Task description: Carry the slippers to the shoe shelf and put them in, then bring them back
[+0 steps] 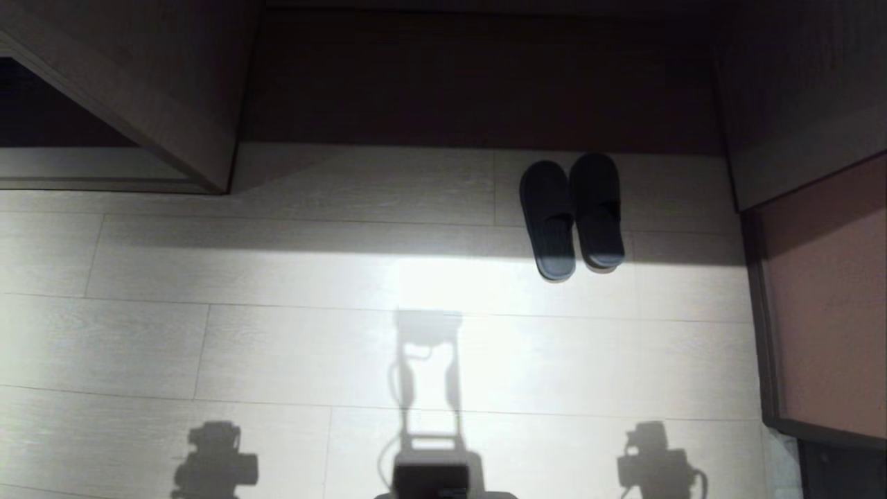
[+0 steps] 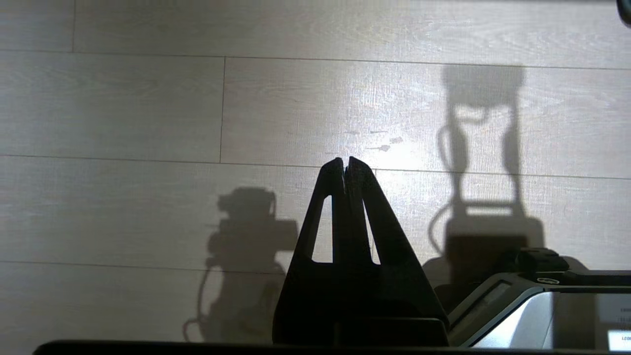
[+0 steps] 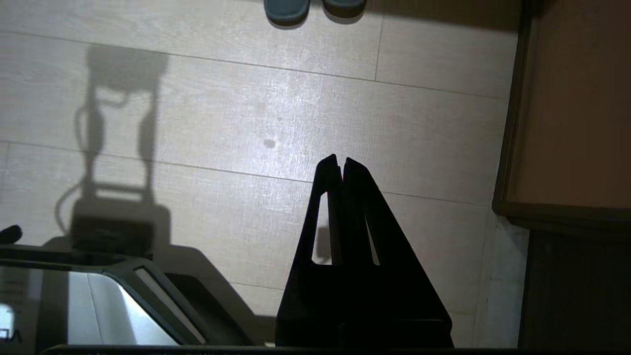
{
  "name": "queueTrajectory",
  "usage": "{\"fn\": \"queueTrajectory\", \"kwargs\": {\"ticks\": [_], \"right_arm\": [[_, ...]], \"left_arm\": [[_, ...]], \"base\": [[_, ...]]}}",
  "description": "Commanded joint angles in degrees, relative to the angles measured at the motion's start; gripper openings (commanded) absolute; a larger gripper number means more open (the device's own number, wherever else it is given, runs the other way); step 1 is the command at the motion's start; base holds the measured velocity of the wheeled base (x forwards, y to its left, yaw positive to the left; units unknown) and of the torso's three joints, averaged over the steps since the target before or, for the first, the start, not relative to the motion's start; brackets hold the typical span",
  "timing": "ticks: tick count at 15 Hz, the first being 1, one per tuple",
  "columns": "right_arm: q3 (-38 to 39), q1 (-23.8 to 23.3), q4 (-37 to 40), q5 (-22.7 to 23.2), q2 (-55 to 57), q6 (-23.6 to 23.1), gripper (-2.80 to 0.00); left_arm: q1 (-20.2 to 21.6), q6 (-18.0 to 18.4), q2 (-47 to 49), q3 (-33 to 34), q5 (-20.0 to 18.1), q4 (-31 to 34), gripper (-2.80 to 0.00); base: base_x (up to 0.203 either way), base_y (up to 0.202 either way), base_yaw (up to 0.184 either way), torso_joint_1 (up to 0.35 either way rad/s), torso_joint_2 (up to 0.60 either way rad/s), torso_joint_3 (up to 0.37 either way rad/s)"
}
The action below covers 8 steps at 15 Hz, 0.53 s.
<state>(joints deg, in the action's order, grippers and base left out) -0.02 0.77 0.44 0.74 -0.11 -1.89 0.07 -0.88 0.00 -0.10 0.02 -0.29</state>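
Note:
The slippers (image 1: 551, 222), a dark matching pair, lie side by side on the pale floor, toes toward a dark brown wall panel (image 1: 485, 83). Their heel ends (image 3: 287, 10) show at the edge of the right wrist view. The shoe shelf (image 1: 83, 170), a low pale wood cubby with a thin base board and a slanting upright side, sits at the far left. My left gripper (image 2: 346, 160) hangs shut and empty over bare floor. My right gripper (image 3: 341, 159) is also shut and empty, well short of the slippers. Neither arm appears in the head view, only their shadows.
A wood cabinet side (image 1: 804, 104) stands right of the slippers, with a reddish-brown panel (image 1: 824, 298) and its dark frame along the right edge. My base (image 2: 532, 305) shows beside each gripper. Pale floorboards (image 1: 277, 333) stretch between me and the slippers.

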Motion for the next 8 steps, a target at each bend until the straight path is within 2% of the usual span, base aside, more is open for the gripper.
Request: {"fn": "queueTrajectory", "kwargs": {"ticks": [1, 8], "right_arm": [[0.1, 0.0, -0.1, 0.0, 0.0, 0.0, -2.8], [0.1, 0.0, 0.0, 0.0, 0.0, 0.0, -2.8]], "left_arm": [[0.0, 0.0, 0.1, 0.0, 0.0, -0.1, -2.8], [0.0, 0.0, 0.0, 0.0, 0.0, -0.1, -2.8]], "base": [[0.0, 0.0, 0.0, 0.007, 0.0, 0.207], [0.0, 0.0, 0.0, 0.001, 0.0, 0.203]]}}
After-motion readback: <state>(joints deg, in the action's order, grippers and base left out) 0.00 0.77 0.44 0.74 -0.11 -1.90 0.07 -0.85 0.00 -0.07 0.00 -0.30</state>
